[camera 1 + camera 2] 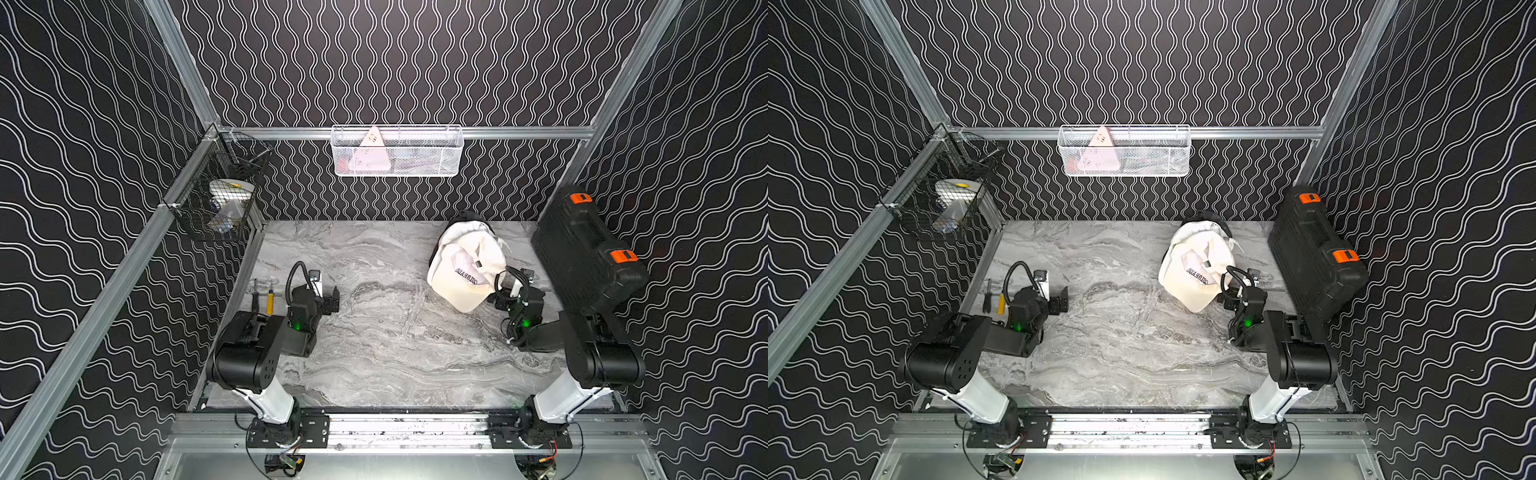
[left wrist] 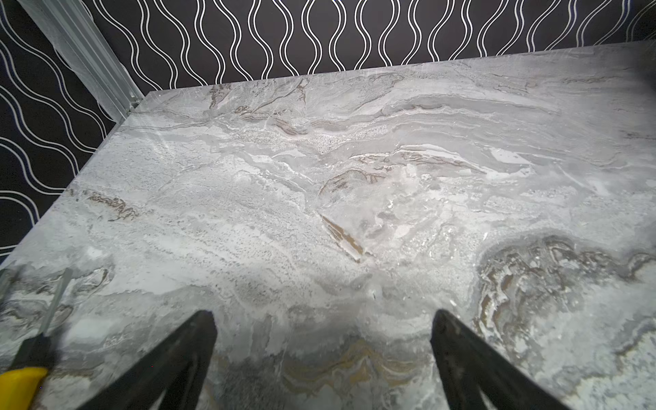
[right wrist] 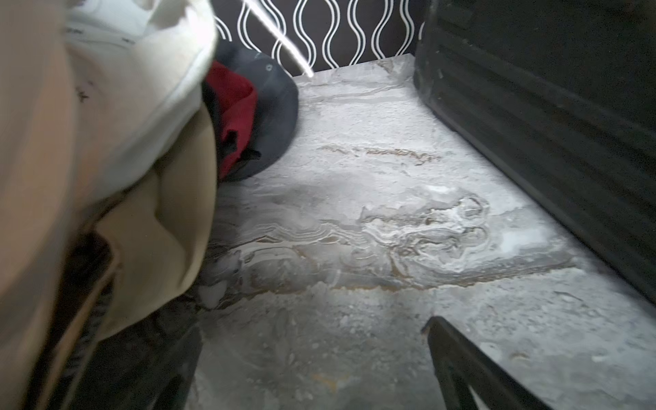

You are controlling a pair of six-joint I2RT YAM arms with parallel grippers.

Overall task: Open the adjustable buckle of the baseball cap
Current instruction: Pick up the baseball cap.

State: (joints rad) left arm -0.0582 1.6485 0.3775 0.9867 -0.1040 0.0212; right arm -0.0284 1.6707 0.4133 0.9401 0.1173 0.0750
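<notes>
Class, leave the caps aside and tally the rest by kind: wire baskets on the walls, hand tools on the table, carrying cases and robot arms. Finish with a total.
Wire baskets: 2, the white basket and the black basket
Hand tools: 2, the black-handled tool and the yellow-handled tool
Carrying cases: 1, the black case
Robot arms: 2, the left arm and the right arm
Total: 7

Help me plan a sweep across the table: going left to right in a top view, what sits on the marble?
Black-handled tool → yellow-handled screwdriver → white baseball cap → black case.
</notes>
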